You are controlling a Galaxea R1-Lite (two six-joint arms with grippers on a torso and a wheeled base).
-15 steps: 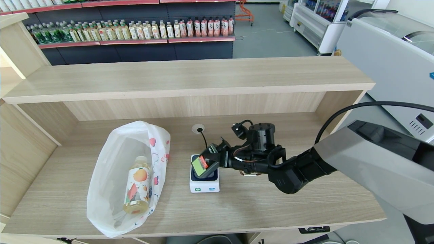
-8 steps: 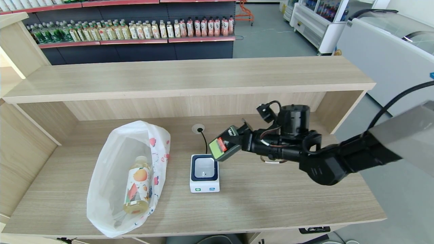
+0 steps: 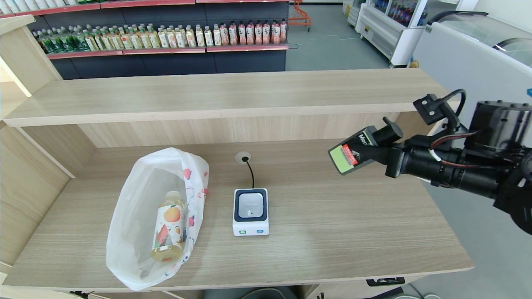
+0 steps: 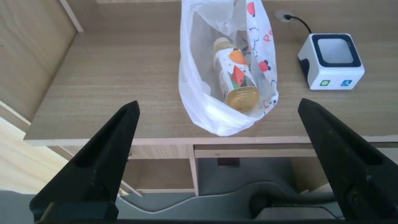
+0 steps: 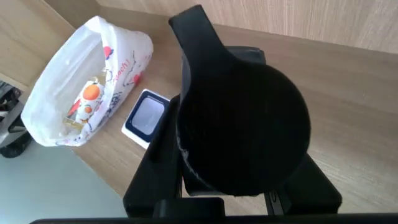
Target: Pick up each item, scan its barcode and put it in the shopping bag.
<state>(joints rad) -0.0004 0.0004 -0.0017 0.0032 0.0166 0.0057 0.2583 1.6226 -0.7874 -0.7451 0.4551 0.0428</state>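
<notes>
The right gripper hangs in the air well right of the scanner, near the counter's right side panel and just under the raised ledge. Its jaws grip a dark pack. The pack's green end faces back toward the scanner, and its long axis runs along the arm, roughly level. A broad stretch of counter lies between scanner and right edge. Left of the scanner lies the bag, reaching the front edge, with a bottle inside, cap toward the back wall. The left gripper hangs before the front edge, jaws wide.
</notes>
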